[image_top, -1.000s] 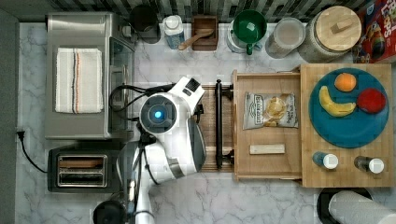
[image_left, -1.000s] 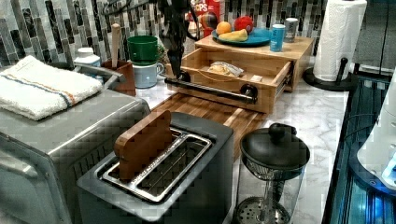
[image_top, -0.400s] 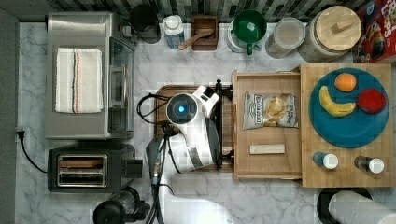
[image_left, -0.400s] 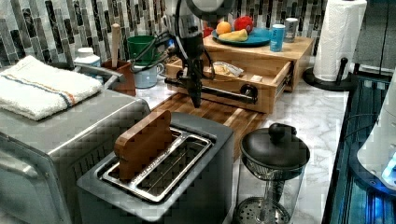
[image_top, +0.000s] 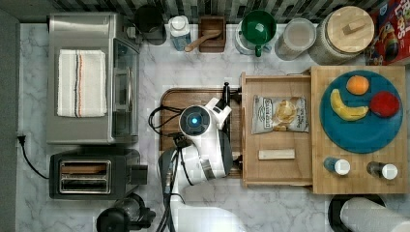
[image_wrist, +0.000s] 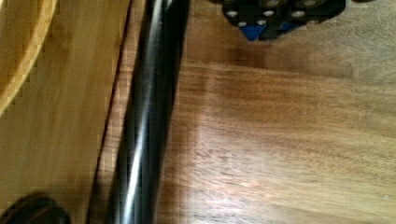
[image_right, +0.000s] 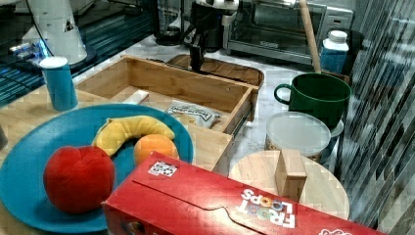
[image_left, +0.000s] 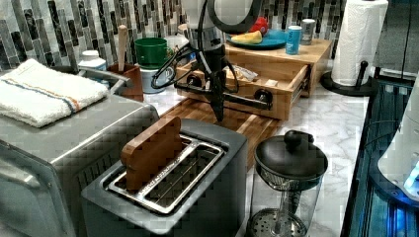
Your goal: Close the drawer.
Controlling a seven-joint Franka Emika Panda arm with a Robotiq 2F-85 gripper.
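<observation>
The bamboo drawer point(image_top: 275, 169) stands pulled out from under the slab, with a chip bag point(image_top: 279, 114) and a small wooden block point(image_top: 276, 154) inside. A black handle bar point(image_left: 242, 100) runs across the drawer front point(image_left: 277, 106). My gripper point(image_left: 218, 111) points straight down over the brown cutting board point(image_left: 247, 126), shut and holding nothing, just in front of the bar. In the wrist view the gripper point(image_wrist: 280, 21) hangs above the board point(image_wrist: 289, 149) beside the bar point(image_wrist: 144, 116) and the drawer front point(image_wrist: 56, 93). In the right view the gripper point(image_right: 197, 58) is just beyond the drawer point(image_right: 171, 83).
A slab point(image_top: 319, 179) with a blue plate point(image_top: 362, 135) of fruit tops the drawer unit. A toaster oven point(image_top: 87, 77) and toaster point(image_top: 92, 174) stand at the top view's left. A green mug point(image_top: 257, 29), jars and a paper towel roll point(image_left: 358, 44) stand around.
The arm has swung toward the top view's right across the cutting board, bringing the gripper down close to the drawer's handle bar. The drawer has not moved.
</observation>
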